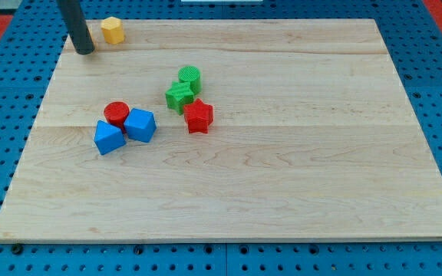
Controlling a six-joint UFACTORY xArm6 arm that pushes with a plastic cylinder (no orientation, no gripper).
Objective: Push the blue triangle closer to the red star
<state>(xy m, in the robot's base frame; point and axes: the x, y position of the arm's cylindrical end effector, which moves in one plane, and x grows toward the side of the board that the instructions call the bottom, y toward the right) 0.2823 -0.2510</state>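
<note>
The blue triangle (108, 138) lies left of the board's middle, touching a blue cube-like block (140, 125) on its right. The red star (198, 116) sits further right, a gap apart from the blue blocks. My tip (84, 51) rests at the board's top left corner, well above the blue triangle and away from every block but the yellow one.
A red cylinder (117, 113) touches the two blue blocks from above. A green star (179, 95) and a green cylinder (190, 77) sit just above the red star. A yellow block (113, 30) lies right of my tip. The wooden board (321, 153) rests on blue pegboard.
</note>
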